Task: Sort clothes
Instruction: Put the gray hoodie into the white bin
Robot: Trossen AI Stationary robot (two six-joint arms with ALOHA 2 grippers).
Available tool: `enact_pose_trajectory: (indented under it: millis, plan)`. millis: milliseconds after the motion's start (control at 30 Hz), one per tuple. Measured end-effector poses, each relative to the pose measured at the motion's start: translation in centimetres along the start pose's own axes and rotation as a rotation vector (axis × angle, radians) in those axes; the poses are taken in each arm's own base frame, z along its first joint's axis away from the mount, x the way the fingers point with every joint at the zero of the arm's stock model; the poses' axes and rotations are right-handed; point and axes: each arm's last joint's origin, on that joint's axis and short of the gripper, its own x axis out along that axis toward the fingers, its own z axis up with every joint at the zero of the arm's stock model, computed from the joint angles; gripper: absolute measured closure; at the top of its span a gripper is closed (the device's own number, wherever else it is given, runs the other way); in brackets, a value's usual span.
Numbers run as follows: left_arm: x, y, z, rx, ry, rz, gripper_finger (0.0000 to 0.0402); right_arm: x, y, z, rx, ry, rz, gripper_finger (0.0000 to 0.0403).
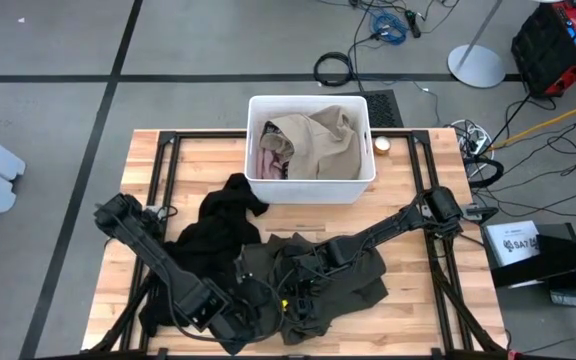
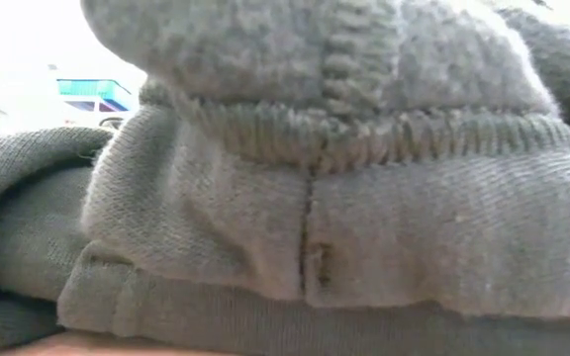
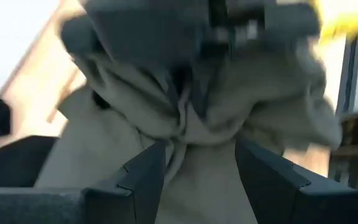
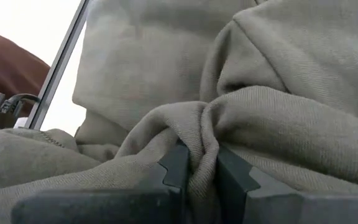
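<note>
Wooden surface on a black frame, seen from above, carrying the clothes and a white bin.

Dark olive-green garment, largest of the clothes, crumpled at the near middle of the surface, under both arms; ribbed hem and seam filling the low view.

Black garment spread left of the olive one, touching it, one end reaching up just beside the bin's near wall.

White rectangular plastic bin at the far middle of the surface, holding a khaki-tan garment heaped across most of it and a pale pink garment showing at its left side, partly under the tan one.

Left arm reaching from the left edge down to the near middle; left pincer low over the olive garment, fingers half open on either side of a bunched fold of that cloth, grasping it between them.

Right arm stretching from the right edge toward the near middle; right pincer down on the same olive garment, close beside the left one, fingers nearly together and clenched on a thin ridge of fabric.

Small round tan object just right of the bin, too small to tell.
</note>
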Motion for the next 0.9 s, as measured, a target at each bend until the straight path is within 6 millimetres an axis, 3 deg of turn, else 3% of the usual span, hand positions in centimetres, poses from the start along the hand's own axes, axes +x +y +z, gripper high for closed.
enact_pose_trajectory:
  millis: [200, 333, 467, 667, 900]
  plan:
    - [3.3, 1.1, -3.4, 0.104, 0.083, -0.026, 0.0199, 0.0, 0.0, 0.0, -0.003, -0.001, 0.0, 0.036]
    - [4.9, 1.6, -4.8, 0.194, 0.025, -0.038, 0.0199, 0.0, 0.0, 0.0, -0.006, -0.001, 0.0, 0.036]
    - [5.4, 1.9, -5.2, 0.276, 0.012, -0.025, 0.0199, 0.0, 0.0, 0.0, -0.025, -0.001, 0.0, 0.036]
    - [5.9, 2.7, -4.5, 0.259, -0.009, 0.033, 0.0199, 0.0, 0.0, 0.0, -0.026, 0.0, 0.0, 0.036]
    - [7.3, 4.5, -3.4, -0.055, 0.19, -0.042, 0.0199, 0.0, 0.0, 0.0, -0.029, 0.0, 0.0, 0.036]
